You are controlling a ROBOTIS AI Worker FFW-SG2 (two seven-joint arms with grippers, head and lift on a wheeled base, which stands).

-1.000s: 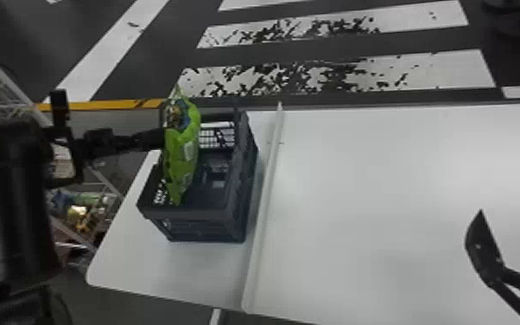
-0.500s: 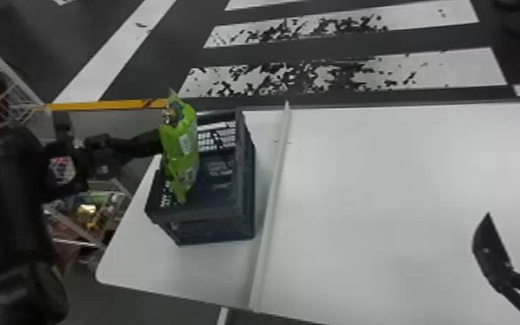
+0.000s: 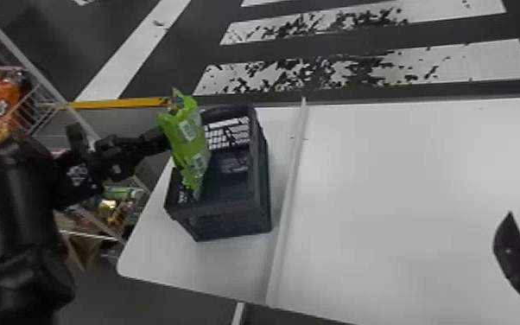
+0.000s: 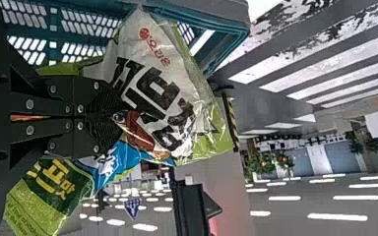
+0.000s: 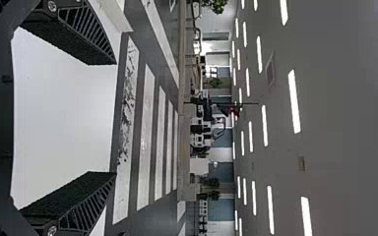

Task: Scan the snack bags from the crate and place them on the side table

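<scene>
Crate (image 3: 233, 222) partly hidden behind snack bag (image 3: 188, 138), right gripper (image 3: 512, 257) cut off

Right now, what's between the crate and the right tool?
White tabletop, with a long pale strip running across it much nearer the crate than the right tool. The head view shows that stretch.
</scene>
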